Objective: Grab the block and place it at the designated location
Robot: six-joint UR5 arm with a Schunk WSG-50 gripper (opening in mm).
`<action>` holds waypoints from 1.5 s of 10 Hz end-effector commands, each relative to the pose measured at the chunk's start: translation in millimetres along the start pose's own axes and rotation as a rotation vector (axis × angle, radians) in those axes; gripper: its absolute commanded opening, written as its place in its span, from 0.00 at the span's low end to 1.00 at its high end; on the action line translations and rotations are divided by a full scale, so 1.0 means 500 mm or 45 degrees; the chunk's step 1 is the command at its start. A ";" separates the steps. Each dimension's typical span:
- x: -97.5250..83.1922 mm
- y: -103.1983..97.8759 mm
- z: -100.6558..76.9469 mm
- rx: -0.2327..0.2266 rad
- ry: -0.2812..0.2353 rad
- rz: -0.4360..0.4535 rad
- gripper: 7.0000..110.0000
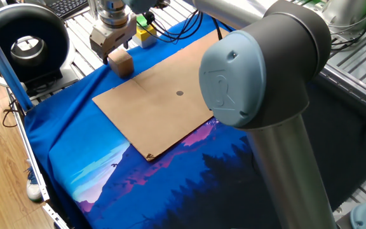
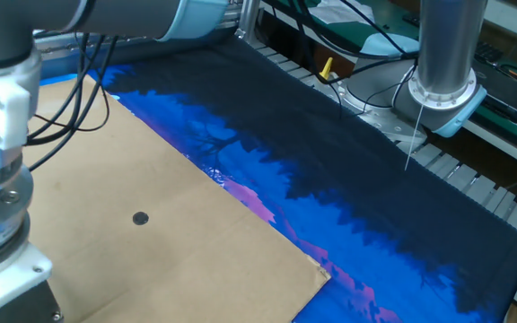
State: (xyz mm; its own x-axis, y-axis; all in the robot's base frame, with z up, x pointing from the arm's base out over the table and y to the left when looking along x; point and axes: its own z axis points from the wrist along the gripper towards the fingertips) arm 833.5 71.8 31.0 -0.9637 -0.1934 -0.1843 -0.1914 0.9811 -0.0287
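Gripper (image 1: 112, 46) above one block (image 1: 121, 62); one board (image 1: 164, 102), one dot (image 1: 180, 93).

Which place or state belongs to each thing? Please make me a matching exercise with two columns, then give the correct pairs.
Things:
1. block
2. dark dot
3. gripper
4. blue cloth

Places or states:
A. at the centre of the brown board
B. spread under the board
C. just above the block
D. at the board's far corner, not gripped

Pairs: 1-D, 2-A, 3-C, 4-B
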 end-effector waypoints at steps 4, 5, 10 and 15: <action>0.020 0.012 0.014 -0.038 -0.002 0.025 0.57; 0.022 0.014 0.014 -0.043 0.003 0.034 0.57; 0.032 0.000 0.012 -0.016 0.033 0.077 0.57; 0.027 -0.004 0.022 0.027 0.020 0.107 0.00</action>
State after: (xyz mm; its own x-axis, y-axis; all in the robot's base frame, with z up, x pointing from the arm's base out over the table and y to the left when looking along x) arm 820.9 66.4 18.1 -0.9780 -0.1295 -0.1635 -0.1254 0.9915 -0.0354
